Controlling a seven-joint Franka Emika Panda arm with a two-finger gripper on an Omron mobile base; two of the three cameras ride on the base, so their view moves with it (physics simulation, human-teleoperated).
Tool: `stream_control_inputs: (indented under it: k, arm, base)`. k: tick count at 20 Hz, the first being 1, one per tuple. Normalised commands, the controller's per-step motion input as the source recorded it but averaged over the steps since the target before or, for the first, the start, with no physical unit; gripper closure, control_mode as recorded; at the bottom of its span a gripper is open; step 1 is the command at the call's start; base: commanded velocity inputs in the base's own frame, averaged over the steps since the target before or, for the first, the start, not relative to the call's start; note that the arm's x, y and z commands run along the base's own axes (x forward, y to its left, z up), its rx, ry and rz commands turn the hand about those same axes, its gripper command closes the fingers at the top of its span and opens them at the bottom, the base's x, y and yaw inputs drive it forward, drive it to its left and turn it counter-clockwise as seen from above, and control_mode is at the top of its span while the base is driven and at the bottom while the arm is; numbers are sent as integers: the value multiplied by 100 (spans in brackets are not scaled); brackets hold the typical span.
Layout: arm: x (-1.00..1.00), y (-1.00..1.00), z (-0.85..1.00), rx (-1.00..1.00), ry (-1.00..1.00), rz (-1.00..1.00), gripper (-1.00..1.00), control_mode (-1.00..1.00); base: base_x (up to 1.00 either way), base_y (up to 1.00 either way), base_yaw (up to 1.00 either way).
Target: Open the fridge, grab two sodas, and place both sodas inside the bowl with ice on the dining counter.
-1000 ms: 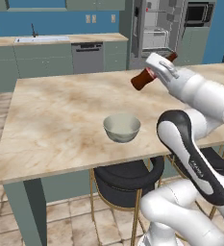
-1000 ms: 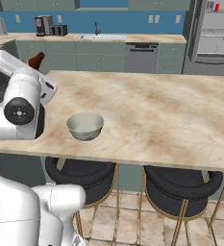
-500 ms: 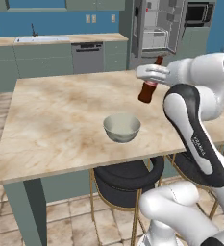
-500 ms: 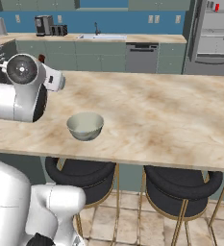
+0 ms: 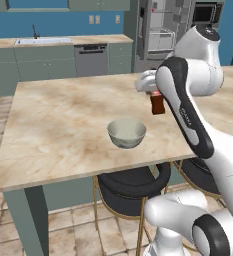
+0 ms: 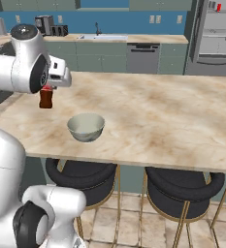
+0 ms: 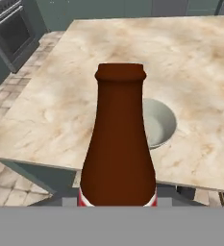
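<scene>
- The gripper [image 5: 157,95] has its jaws pinched on the brown soda [image 7: 118,139], around the middle near its red band; the fingers themselves are hidden
- The soda hangs above the counter [image 5: 63,120], just beside the bowl [image 5: 126,133], not yet over it
- It looks rigid, smooth and probably slippery; the wide lower body gives a surer hold than the narrow neck
- The second soda [image 6: 218,7] looks to be the red thing on a fridge [image 6: 216,36] shelf

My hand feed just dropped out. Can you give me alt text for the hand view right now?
A brown soda bottle stands upright in the gripper, close to the camera. Beyond it the pale bowl sits on the beige marble dining counter.
</scene>
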Motion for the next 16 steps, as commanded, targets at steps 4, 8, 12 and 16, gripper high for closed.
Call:
stream_control_inputs:
  k: [4, 8, 12, 16]
  arm:
    - [16, 1, -38, -9, 15, 0, 100, -100]
    - [29, 0, -51, -11, 20, 0, 100, -100]
    - [24, 0, -60, -5, 15, 0, 100, -100]
    - [29, 0, -46, 0, 11, 0, 100, -100]
  base:
    - [0, 0, 0]
    - [0, 0, 0]
    - [0, 0, 0]
    - [0, 0, 0]
